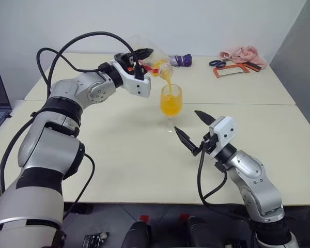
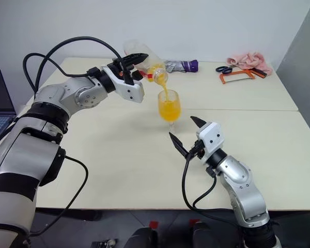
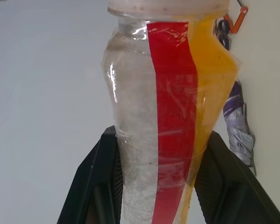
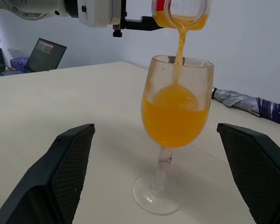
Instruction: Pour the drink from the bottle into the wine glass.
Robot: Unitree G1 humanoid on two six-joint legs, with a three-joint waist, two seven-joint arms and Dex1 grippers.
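Above the wine glass, left fingers clamp the tilted bottle (right fingers apart).

Both arms are that silver-grey metallic shell look with black bands at the joints, pretty chunky around the shoulder and elbow segments. Each wrist ends in a white blocky housing, and the left one has a small orange-red bit on top. Thick black cables loop out from the left arm in a big arc, and a thinner black one hangs off the right forearm. The left end effector and right end effector have matte black pointed fingers with a fine mesh texture on the inner faces.
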